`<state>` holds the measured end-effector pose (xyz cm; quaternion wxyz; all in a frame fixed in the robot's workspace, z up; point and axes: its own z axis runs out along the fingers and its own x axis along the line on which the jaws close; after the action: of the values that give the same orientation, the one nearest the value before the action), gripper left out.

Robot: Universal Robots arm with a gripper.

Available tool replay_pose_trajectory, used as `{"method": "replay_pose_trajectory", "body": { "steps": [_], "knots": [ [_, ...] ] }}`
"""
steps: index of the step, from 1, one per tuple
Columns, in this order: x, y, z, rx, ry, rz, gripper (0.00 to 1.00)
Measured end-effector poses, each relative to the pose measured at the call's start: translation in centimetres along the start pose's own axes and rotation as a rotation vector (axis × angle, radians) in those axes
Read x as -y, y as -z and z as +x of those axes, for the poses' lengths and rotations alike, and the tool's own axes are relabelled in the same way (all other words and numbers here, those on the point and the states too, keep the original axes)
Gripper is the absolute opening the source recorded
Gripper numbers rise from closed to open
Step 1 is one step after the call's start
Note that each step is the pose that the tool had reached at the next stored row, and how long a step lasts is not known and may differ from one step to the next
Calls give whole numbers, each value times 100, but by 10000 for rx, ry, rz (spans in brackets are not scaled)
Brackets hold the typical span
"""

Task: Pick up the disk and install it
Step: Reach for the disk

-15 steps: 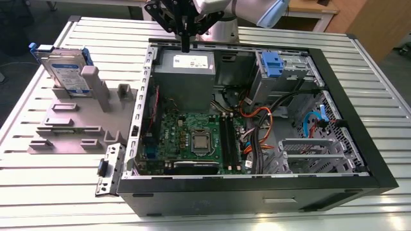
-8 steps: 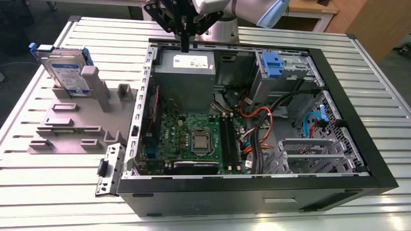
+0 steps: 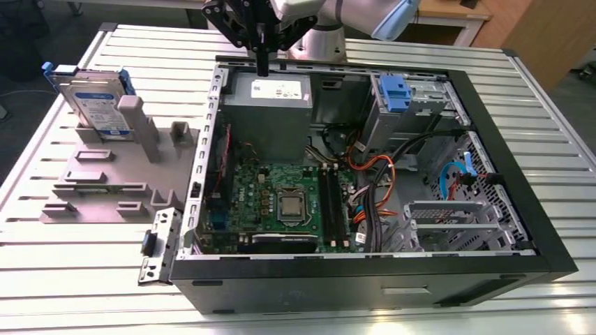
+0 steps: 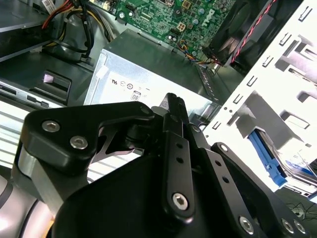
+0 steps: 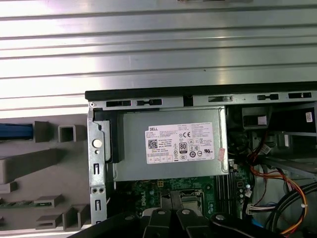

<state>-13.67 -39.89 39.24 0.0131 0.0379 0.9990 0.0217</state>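
Exterior view: the disk [image 3: 93, 105] is standing upright in the grey holder [image 3: 102, 178] at the exterior view's left, untouched and well apart from the gripper [image 3: 264, 68], which is hovering above the power supply [image 3: 268, 105]. Second wrist view: its fingers [image 4: 173, 119] are pressing together, gripping nothing. First wrist view: the power supply is sitting underneath. Both pickup and install are looking undone.

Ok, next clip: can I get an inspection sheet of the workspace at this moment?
Surface: ribbed aluminium table, carrying everything.
Job's things: silver rectangular hard disk with blue rail frame stands upright in grey plastic fixture, untouched.
Clutter: open black computer case lying on its side beside the fixture.
Grippers: black tool shut, empty, above grey power-supply box.
Cables: orange and black wires, loose inside the case.
Surroundings: wooden furniture behind the table.
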Motion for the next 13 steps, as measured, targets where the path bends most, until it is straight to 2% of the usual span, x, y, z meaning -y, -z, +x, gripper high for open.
{"method": "replay_pose_trajectory", "body": {
  "steps": [13],
  "knots": [
    [3, 1, 35, 0, 0, 0, 11]
  ]
}}
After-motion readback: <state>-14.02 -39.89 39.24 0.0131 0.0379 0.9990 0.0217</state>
